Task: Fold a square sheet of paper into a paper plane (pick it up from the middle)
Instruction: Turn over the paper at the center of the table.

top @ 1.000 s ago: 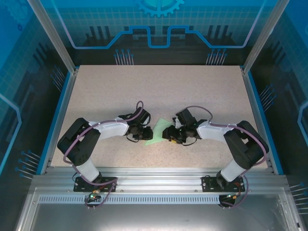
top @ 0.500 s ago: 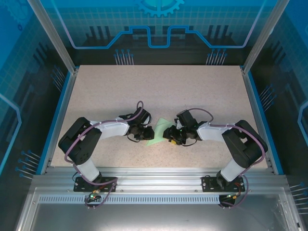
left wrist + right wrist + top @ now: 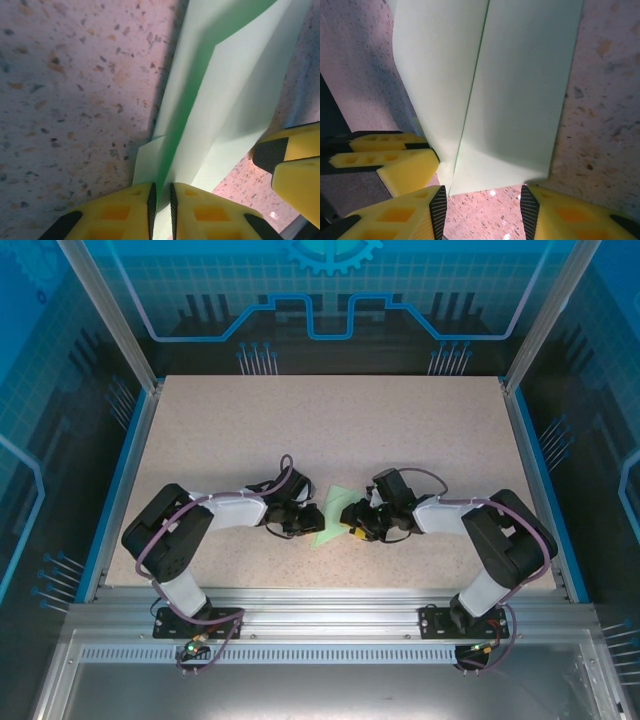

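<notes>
The square sheet of paper [image 3: 331,516] is pale mint-green and lies folded on the table between the two arms. In the left wrist view the paper [image 3: 227,95] rises as a creased ridge. My left gripper [image 3: 161,194] is part open around its near edge, with the fold running between the pads. It is at the paper's left side in the top view [image 3: 308,521]. My right gripper [image 3: 484,210] stands open, its pads straddling the paper's [image 3: 520,85] near edge with speckled table between them. It sits at the paper's right side [image 3: 352,524].
The speckled table [image 3: 330,420] stretches wide behind the arms, bounded by blue rails and aluminium posts. The left gripper's yellow fingers [image 3: 390,156] show at the left of the right wrist view. The right gripper's fingers [image 3: 290,167] show at the right of the left wrist view.
The left gripper has crept closer to the right one around the paper, moving right. The paper looks narrower and more bunched. The right jaws have narrowed a little.
</notes>
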{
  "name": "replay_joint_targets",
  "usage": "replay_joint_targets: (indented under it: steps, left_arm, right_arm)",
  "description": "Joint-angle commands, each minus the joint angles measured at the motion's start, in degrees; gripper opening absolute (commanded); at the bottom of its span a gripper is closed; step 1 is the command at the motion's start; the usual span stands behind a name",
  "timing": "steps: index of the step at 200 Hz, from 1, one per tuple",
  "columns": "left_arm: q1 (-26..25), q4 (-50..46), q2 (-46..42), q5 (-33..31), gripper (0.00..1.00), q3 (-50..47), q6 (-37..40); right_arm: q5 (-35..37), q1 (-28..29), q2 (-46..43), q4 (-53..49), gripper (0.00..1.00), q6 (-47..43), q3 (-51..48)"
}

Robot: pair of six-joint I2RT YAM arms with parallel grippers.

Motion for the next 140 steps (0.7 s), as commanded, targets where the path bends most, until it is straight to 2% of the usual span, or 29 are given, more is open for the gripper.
replay_joint_targets:
  steps: [1,24,67,140]
  left_arm:
    - [-0.19,0.81,1.08,4.23,0.20,-1.60,-2.92]
    - [-0.18,0.15,0.58,3.26,0.20,-1.73,-3.35]
    - [-0.32,-0.17,-0.05,2.60,0.21,-2.03,-3.81]
    - [-0.72,-0.11,-0.09,3.00,0.21,-1.66,-3.72]
  right_arm:
    - [0.27,-0.25,2.27,8.97,0.46,0.02,-0.80]
    - [2.03,-1.29,0.40,7.33,0.46,-0.25,-1.63]
    - [8.39,-2.17,-5.52,-3.84,0.47,-3.79,-1.12]
    - [9.58,-2.63,-2.82,-2.63,0.48,-3.38,-0.41]
